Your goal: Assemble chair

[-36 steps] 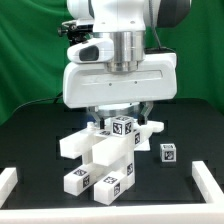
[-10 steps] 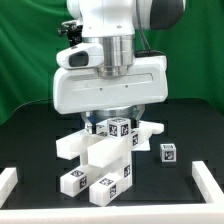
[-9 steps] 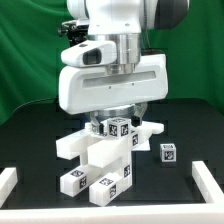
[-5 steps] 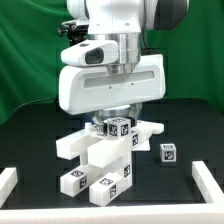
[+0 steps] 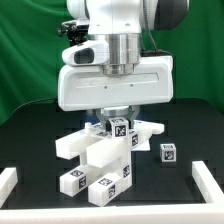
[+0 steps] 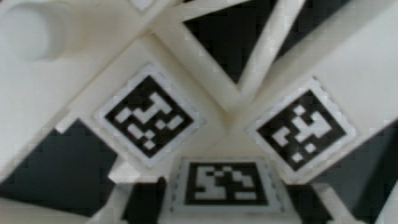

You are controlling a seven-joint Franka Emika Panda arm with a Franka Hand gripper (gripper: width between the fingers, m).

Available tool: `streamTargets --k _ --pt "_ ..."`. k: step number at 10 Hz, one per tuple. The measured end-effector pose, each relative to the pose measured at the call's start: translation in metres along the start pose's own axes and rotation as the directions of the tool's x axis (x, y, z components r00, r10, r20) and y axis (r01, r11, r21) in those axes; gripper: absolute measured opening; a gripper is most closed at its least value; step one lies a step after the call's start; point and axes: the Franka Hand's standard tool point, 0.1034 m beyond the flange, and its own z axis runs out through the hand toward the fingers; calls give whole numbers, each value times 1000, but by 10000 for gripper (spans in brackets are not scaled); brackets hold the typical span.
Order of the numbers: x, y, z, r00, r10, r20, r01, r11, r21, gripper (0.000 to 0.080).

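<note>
The chair [image 5: 100, 160] is a cluster of white blocky parts with black-and-white tags in the middle of the black table. My gripper [image 5: 118, 118] comes down from the big white hand onto the cluster's top. There it is shut on a small tagged block [image 5: 122, 127]. In the wrist view this tagged block [image 6: 224, 183] fills the gap of the gripper [image 6: 226, 202], with a dark finger [image 6: 141, 203] against each side. Two more tagged faces [image 6: 148, 112] of the chair lie beyond it. The hand hides the back of the cluster in the exterior view.
A loose tagged white cube [image 5: 168, 152] stands alone on the exterior view's right of the cluster. White border bars lie at the left [image 5: 8, 182] and right [image 5: 212, 180] table edges. A green curtain hangs behind.
The jaws have closed from wide open onto the tagged block at the top of the cluster. The hand has shifted only slightly above it.
</note>
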Motion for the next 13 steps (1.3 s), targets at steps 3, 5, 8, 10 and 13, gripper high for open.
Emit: streamTargets --k 3,5,8,10,13 --pt "2 1 0 939 343 -11 -343 939 9 281" --pt "3 3 0 828 560 -25 -558 828 50 281" --pt "4 0 -1 718 696 -13 -694 717 61 281" --pt "5 0 -1 607 794 0 -793 606 67 281" --pt "5 0 0 514 858 11 -856 512 69 308"
